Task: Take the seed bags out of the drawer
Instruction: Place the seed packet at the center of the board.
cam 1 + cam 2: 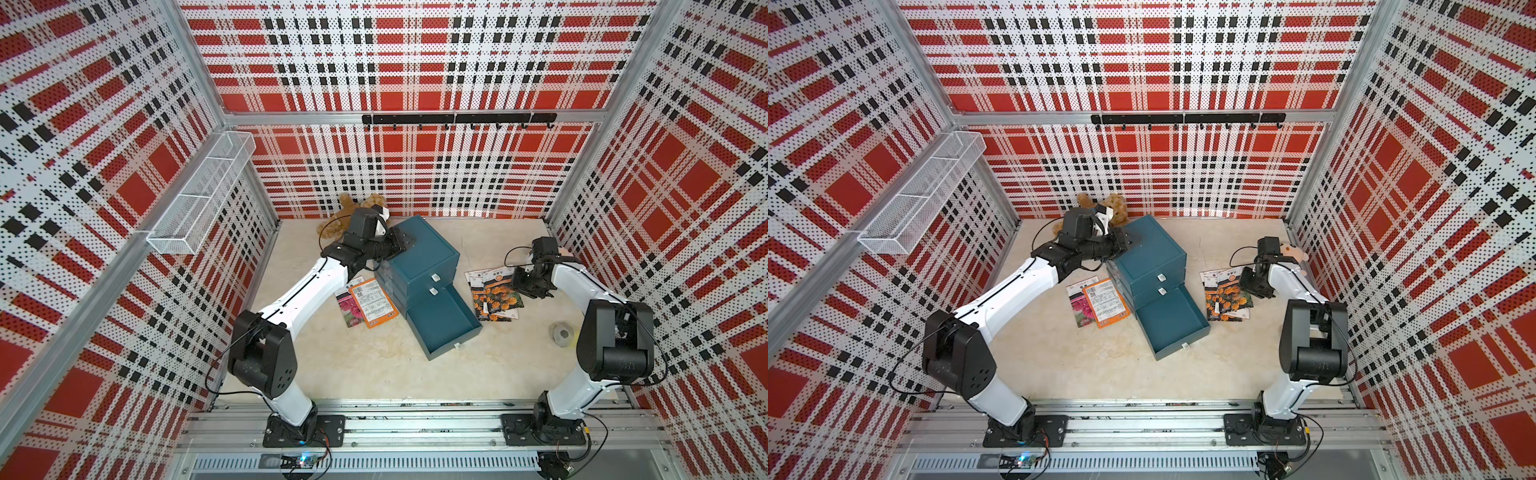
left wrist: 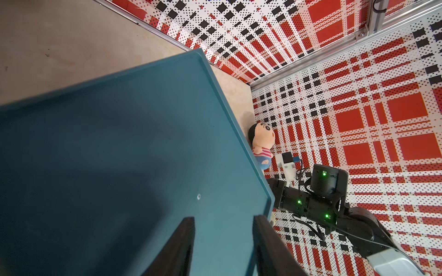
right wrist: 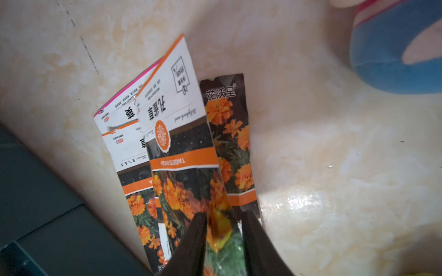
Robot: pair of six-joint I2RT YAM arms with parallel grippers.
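- You had the seed bags in two groups on the table [image 1: 374,374], both outside the drawer [image 1: 441,321].
- One pile [image 1: 496,297] of orange-flower bags lay between the cabinet [image 1: 424,253] and the table's right edge. The bags overlapped and fanned, and the wrist view [image 3: 181,148] showed at least four.
- The pink bag [image 1: 347,306] and the orange-bordered bag [image 1: 372,302] lay flat just beside the cabinet's left side. The orange-bordered one overlapped the pink one, white label up.
- Your right gripper [image 1: 519,283] sat low at the pile's right side. In the wrist view [image 3: 224,216] its jaws stood apart, with a bag's orange flower showing in the gap. Neither finger pinched it, and the bags lay flat on the table.
- The bottom drawer stood pulled out toward the front edge, its teal floor bare. The two drawers above it were shut.
- Your left gripper [image 1: 401,241] was at the cabinet's back-left top corner, its jaws apart with nothing between them [image 2: 224,217]. I cannot tell whether it touched the top.
- A brown plush [image 1: 345,206] lay near the back edge behind your left arm.
- A doll [image 1: 1293,251] sat at the right edge.
- A grey roll [image 1: 561,332] sat near the right edge, closer to the front.
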